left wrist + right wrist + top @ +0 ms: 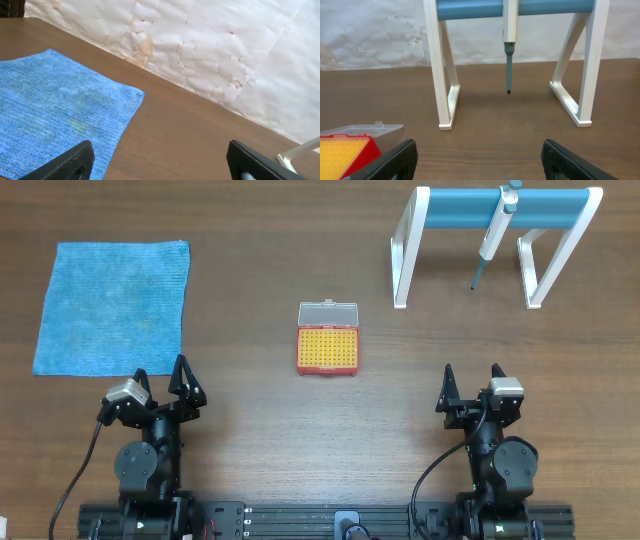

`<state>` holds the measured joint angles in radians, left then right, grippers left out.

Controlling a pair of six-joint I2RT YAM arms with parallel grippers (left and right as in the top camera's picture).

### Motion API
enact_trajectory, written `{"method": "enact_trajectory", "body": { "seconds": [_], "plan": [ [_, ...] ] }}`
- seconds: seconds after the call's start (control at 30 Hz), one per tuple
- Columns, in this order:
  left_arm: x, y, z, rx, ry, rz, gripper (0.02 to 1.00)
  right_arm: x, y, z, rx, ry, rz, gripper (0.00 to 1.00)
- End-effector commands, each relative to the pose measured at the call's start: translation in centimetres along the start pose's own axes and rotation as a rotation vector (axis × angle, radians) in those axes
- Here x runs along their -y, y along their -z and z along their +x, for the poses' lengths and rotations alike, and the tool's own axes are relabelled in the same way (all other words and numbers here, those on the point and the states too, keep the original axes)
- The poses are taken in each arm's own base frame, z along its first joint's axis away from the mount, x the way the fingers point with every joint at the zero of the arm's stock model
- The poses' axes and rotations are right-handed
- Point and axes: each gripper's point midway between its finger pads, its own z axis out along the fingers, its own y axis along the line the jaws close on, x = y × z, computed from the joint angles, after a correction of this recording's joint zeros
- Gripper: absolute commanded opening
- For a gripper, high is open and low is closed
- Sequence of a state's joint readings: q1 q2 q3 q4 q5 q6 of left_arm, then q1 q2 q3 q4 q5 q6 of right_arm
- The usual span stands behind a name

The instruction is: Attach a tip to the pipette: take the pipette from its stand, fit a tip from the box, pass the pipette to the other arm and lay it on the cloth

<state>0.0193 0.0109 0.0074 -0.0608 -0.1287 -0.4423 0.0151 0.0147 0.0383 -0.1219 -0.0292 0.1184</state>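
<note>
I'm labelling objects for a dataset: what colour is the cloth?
Blue. The cloth shows best in the top view.

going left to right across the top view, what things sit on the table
blue cloth → tip box → pipette stand

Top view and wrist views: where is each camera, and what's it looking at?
Top view: above the table, looking down at cloth, tip box, stand and pipette; left arm and right arm at the bottom.
Left wrist view: on the left wrist, looking across the cloth to the wall; its open fingers show.
Right wrist view: on the right wrist, facing the stand and pipette; its open fingers show.
Shared: top and left wrist views both show the cloth.
</note>
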Motion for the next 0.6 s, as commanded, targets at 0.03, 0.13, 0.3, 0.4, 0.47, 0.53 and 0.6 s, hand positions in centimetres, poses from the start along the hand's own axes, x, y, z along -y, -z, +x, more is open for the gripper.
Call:
{"method": "enact_trajectory", "body": {
  "seconds": [0.03,0.13,0.3,0.4,0.47,0.53,0.6],
  "plan": [
    [-0.1,0.0,0.2,-0.007,-0.017,0.0,0.858,0.3,-0.8,-1.3,0.034,-0.004,0.022,0.805],
    [-0.1,0.0,0.2,-0.007,-0.017,0.0,0.858,2.1,-1.9,-2.2,0.022,-0.006,0.114,0.805],
    [-0.1,0.0,0.2,-0.007,-0.017,0.0,0.858,4.3,-6.8,-5.3,0.01,-0.011,0.184,0.805],
    [-0.1,0.0,0.2,-0.007,-0.017,0.0,0.858,5.8,-11.8,-6.1,0.031,-0.001,0.208,0.807],
    [-0.1,0.0,0.2,-0.007,-0.017,0.0,0.858,6.4,-14.0,-6.0,0.041,0.015,0.216,0.807],
    [-0.1,0.0,0.2,-0.007,-0.017,0.0,0.858,6.9,-16.5,-5.3,0.029,0.02,0.22,0.805],
    [-0.1,0.0,0.2,-0.007,-0.017,0.0,0.858,7.2,-18.3,-4.6,0.007,0.019,0.221,0.807]
  ]
}}
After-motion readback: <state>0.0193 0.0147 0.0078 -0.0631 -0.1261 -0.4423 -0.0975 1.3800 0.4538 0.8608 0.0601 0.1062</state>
